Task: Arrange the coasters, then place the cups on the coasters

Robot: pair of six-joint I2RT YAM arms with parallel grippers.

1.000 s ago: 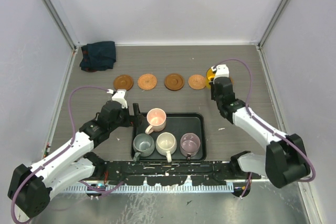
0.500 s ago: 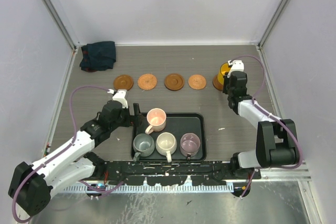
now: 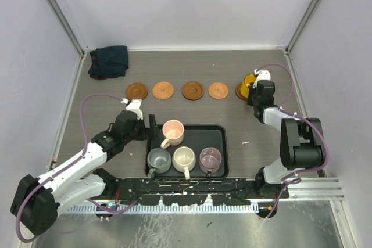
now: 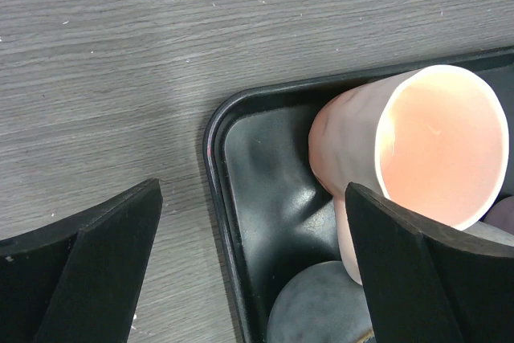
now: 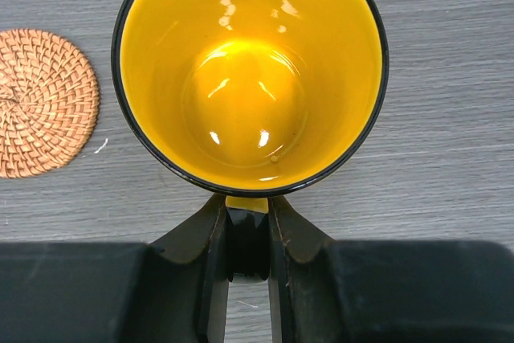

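My right gripper is pinching the handle of the yellow cup, jaws narrowed on it. The cup stands upright over the dark coaster at the right end of the row; whether it rests there, I can't tell. A woven coaster lies just to its left. My left gripper hangs spread wide, holding nothing, over the black tray corner beside the pink cup.

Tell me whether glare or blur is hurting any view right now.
Right wrist: sharp, but white glints sit inside the glazed yellow cup. Left wrist: the near black fingers are soft-edged, the pink cup glows bright inside, the tray shows dull sheen. Top external: even light, faint shadows, no harsh glare.
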